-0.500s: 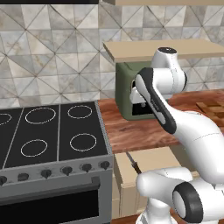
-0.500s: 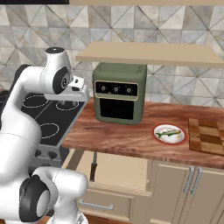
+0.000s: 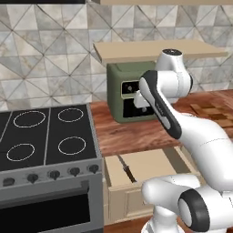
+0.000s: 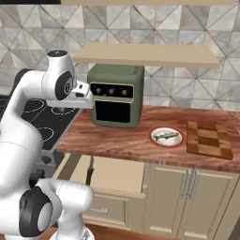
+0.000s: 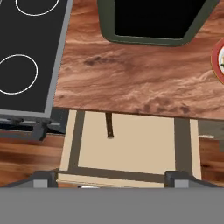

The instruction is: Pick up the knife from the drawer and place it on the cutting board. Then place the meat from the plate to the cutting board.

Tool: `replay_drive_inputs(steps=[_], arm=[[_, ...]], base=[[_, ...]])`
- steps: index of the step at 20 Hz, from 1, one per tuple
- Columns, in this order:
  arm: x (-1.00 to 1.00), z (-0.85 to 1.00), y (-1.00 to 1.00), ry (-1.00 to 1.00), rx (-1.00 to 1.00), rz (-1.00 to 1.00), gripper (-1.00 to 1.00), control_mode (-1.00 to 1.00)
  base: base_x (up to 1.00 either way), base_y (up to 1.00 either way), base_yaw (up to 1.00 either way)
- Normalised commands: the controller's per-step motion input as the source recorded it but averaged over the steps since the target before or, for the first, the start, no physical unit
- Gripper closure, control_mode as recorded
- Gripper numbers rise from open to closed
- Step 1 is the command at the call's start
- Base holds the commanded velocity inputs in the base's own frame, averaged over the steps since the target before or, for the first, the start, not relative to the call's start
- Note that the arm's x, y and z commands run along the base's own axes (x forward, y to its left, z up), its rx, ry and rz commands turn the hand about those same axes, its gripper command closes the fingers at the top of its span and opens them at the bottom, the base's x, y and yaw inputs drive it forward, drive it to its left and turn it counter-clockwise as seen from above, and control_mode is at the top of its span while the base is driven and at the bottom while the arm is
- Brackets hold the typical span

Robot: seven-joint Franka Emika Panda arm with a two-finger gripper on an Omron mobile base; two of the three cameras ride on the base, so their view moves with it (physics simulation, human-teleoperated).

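The reddish-brown wooden bench (image 4: 122, 140) runs from the black stove (image 3: 43, 136) on one side to the far end where the cutting board (image 4: 208, 139) lies flat, its checkered blocks showing. Above the bench hangs a plain tan shelf (image 4: 145, 55), and under it a dark green countertop oven (image 4: 115, 96) stands on the bench against the tiled wall. The white arm (image 3: 182, 123) rises in front of the bench and bends over at the height of the oven, its hand pointing down toward the cabinet front. Below the bench edge the light tan drawer (image 5: 131, 148) stands pulled out, beside the stove front, with closed cabinet doors further along. The round plate (image 4: 166, 137) with its red rim sits on the bench between the oven and the cutting board, near the board but apart from it, and the meat (image 4: 167, 136), a slender greenish fish, lies across its middle. The knife (image 3: 126, 168) lies inside the open drawer toward the stove side, its dark brown handle (image 5: 109, 125) reaching out from under the bench edge in the hand view. The fingers (image 5: 111, 177) stand spread wide apart above the drawer's front edge, with nothing between them and touching nothing.
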Motion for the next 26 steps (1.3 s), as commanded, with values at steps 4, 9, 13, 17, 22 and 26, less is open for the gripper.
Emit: replay_drive_inputs(steps=[4, 9, 13, 17, 22, 26], arm=[[0.00, 0.00, 0.00, 0.00, 0.00, 0.00, -1.00, 1.00], [0.00, 0.00, 0.00, 0.00, 0.00, 0.00, -1.00, 1.00], [0.00, 0.00, 0.00, 0.00, 0.00, 0.00, -1.00, 1.00], [0.00, 0.00, 0.00, 0.00, 0.00, 0.00, -1.00, 1.00], [0.00, 0.00, 0.00, 0.00, 0.00, 0.00, -1.00, 1.00], [0.00, 0.00, 0.00, 0.00, 0.00, 0.00, -1.00, 1.00]], base=[[-0.48, -0.53, -0.09], [-0.33, -0.50, -0.07], [0.06, -0.67, 0.00], [0.21, -0.78, 0.00], [0.20, -0.78, 0.00], [0.31, -0.62, 0.00]])
